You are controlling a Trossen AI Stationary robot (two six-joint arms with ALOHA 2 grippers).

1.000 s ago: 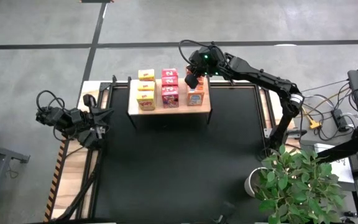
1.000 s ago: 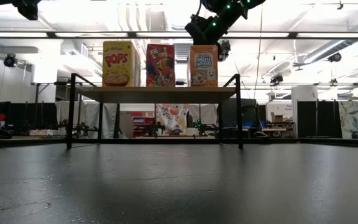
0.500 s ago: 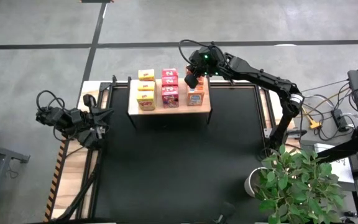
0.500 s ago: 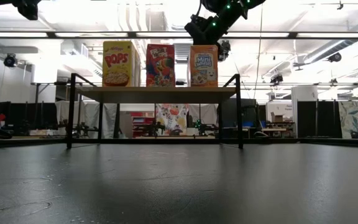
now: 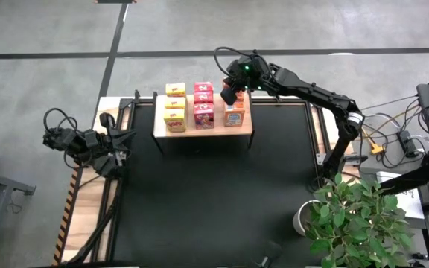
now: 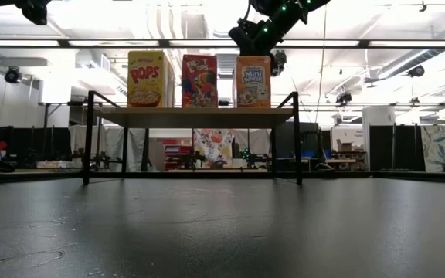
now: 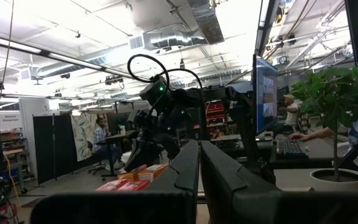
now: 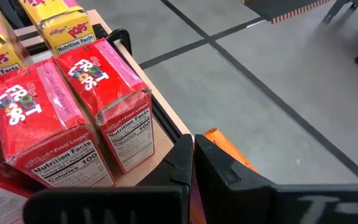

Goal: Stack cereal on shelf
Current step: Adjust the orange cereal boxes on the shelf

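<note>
The shelf [image 5: 199,132] stands at the far end of the black mat [image 5: 214,201] on dark legs. On it the cereal boxes stand in three rows: yellow [image 5: 174,108], pink-red [image 5: 203,106], orange [image 5: 234,115]. In the low view the front boxes are yellow [image 6: 147,79], red [image 6: 199,80] and orange [image 6: 253,81]. My right gripper [image 5: 229,95] is shut, high over the far end of the orange row. In its wrist view an orange box edge [image 8: 225,146] shows just past the shut fingers [image 8: 192,149]. My left gripper [image 7: 199,155] waits shut at the table's left edge [image 5: 121,140]. My right gripper comes slanting down from the table's far right, its shut fingertips at the top edge of an orange box [image 8: 229,155]. The fingers themselves hide the spot, so I cannot tell whether they touch the box.
A potted plant [image 5: 356,216] stands at the near right corner. Cables and gear [image 5: 401,138] lie off the right side. The shelf's dark legs [image 6: 89,139] rise from the mat. The mat in front of the shelf is bare.
</note>
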